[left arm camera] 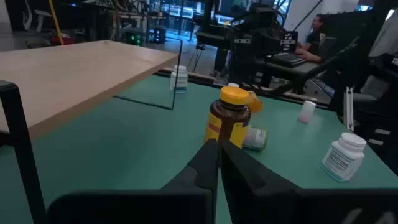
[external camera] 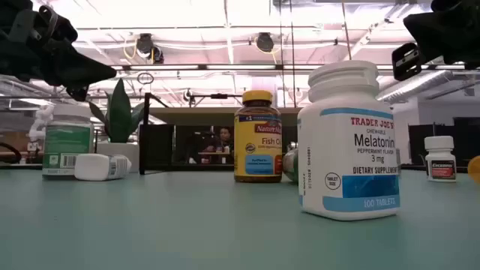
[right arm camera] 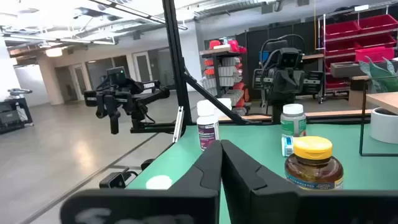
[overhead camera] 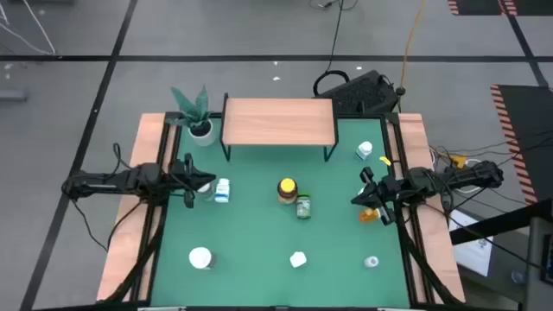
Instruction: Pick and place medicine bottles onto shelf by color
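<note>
I am watching both arms hanging over the table's side edges with nothing in their grip. The left gripper is pressing its fingers together, empty, and the right gripper is doing the same on the opposite side.

Just beside the left gripper's tips I am seeing a white bottle with a green label standing upright, and just past it a small white bottle with a blue label lying on its side. Farther out from those tips, between the two grippers, the amber bottle with the yellow cap is standing upright, with a green bottle lying right against it. From the left wrist camera, that amber bottle is sitting straight ahead of the closed fingers.

An orange bottle is lying just beside the right gripper, near the table edge. A white bottle with a red label is sitting close to the shelf's leg on that same side.

The shelf is standing beyond both grippers at the far end of the table, with its top bare. Well back from both grippers, three white bottles are scattered: a white-capped jar, a small white bottle, and a small clear one.

A potted plant is standing beside the shelf's left end.
</note>
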